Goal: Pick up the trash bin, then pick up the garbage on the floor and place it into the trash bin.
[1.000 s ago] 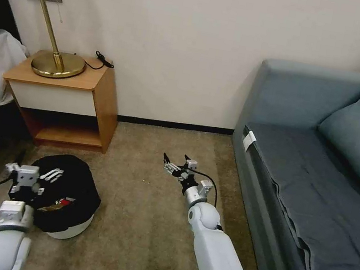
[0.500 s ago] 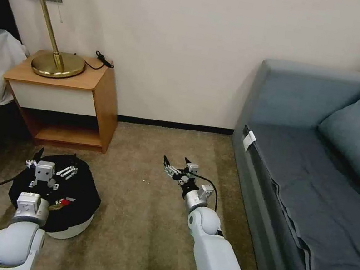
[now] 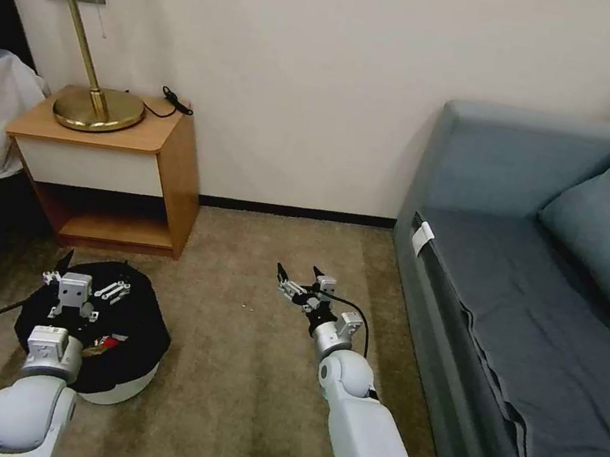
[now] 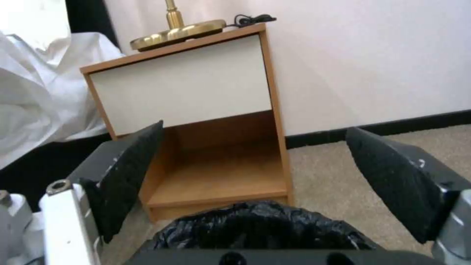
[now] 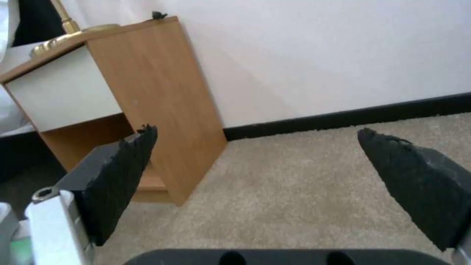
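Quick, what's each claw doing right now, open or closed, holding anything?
Left claw: open, empty, above the round white bin lined with a black bag.
Right claw: open, empty, over bare carpet.

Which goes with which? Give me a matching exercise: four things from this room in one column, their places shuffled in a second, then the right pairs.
Things
1. trash bin
2. brass lamp
3. right gripper
4. left gripper

Places
A. on the wooden nightstand
B. open, above the bare carpet between nightstand and sofa
C. on the carpet in front of the nightstand
D. open, over the bin's black bag

Pairs: 1-C, 2-A, 3-B, 4-D
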You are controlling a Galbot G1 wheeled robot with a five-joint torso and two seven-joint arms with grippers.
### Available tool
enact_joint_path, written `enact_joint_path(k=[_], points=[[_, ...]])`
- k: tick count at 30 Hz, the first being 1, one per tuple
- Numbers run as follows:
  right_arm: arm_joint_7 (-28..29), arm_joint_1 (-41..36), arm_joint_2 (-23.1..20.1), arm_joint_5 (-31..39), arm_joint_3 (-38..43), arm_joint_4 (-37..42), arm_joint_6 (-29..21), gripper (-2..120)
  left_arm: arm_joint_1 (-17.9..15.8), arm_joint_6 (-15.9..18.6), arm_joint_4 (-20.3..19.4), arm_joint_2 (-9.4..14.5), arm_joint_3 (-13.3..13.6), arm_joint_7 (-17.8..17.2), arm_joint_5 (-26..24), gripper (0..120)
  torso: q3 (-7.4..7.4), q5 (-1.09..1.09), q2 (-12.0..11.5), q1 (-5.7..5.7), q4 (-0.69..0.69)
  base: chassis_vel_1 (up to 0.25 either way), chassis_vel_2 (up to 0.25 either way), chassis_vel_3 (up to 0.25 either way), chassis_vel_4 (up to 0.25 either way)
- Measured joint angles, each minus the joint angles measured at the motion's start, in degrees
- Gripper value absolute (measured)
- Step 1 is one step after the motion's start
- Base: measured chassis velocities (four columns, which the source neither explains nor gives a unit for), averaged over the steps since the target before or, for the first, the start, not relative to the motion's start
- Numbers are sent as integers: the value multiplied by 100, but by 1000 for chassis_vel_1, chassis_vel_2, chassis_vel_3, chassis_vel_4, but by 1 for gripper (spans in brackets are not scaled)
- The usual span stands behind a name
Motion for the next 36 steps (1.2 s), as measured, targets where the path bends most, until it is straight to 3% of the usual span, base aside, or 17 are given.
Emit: enact_joint_path(k=[36], points=[[-4,5,0,-5,-1,-7,4,100,2,4,-6,0,-6,-7,-3,100,0,0,0,0,0,0,0,0,0]])
